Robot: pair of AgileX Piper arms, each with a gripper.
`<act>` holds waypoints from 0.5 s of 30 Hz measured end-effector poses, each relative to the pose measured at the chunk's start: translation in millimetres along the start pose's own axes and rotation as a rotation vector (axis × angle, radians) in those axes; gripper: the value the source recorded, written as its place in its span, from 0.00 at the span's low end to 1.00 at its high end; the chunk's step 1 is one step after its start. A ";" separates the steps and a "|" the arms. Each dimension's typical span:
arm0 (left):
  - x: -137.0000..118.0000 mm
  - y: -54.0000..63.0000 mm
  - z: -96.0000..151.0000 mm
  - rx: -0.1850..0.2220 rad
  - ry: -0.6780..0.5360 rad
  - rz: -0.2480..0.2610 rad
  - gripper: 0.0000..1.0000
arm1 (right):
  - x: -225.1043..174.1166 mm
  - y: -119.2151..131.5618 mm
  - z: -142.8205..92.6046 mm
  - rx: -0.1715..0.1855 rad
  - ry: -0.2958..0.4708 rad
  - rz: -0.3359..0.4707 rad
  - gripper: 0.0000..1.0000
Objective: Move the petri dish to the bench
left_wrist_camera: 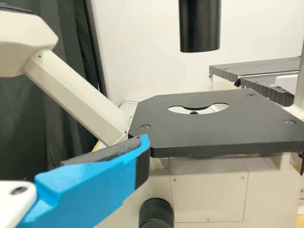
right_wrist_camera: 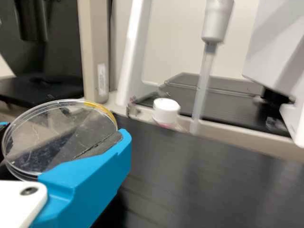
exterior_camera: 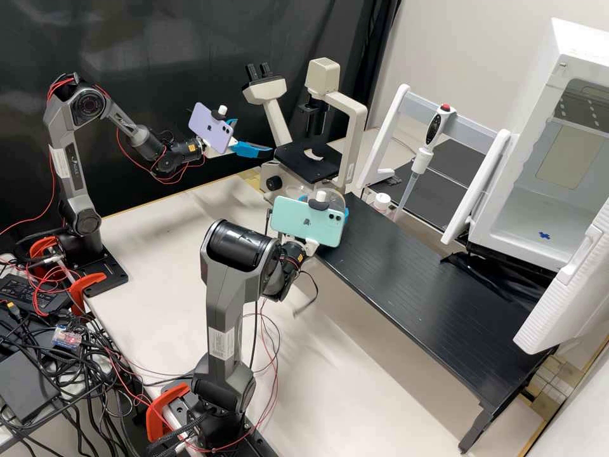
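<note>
My right pincer [right_wrist_camera: 64, 133] is clamped on the dish [right_wrist_camera: 61, 135], its blue fingers [right_wrist_camera: 85, 178] at opposite edges and the dish leaning between them. It sits at the end of the black counter [right_wrist_camera: 190, 194] by the microscope [exterior_camera: 355, 120], and I take it to be off the surface, though I cannot tell how far. My left pincer [exterior_camera: 254, 136] hangs with its fingers apart and nothing between them, beside the microscope's stage [left_wrist_camera: 218, 135]. The dish is clear, thin and round, with a yellow patch along its rim. I judge it very light and stiff but brittle: too much squeeze could crack the wall or bow it until it pops free, too little and the smooth plastic may slip on my dark pads [right_wrist_camera: 107, 142]. It may be a lid over a base, so I would grip low across the widest part, catching both by the side walls and keeping off the flat faces. What remains, as I see it, is to bring it over the counter, level it, lower it gently and ease the fingers open evenly. Let go while it leans and one edge would knock down first. I would also mind the white-capped bottle [right_wrist_camera: 166, 110] and the pipette [right_wrist_camera: 218, 21].
</note>
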 end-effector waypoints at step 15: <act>0.0 0.0 0.0 0.000 0.000 0.000 1.00 | -3.3 -2.6 3.9 -0.004 -0.014 -0.019 0.00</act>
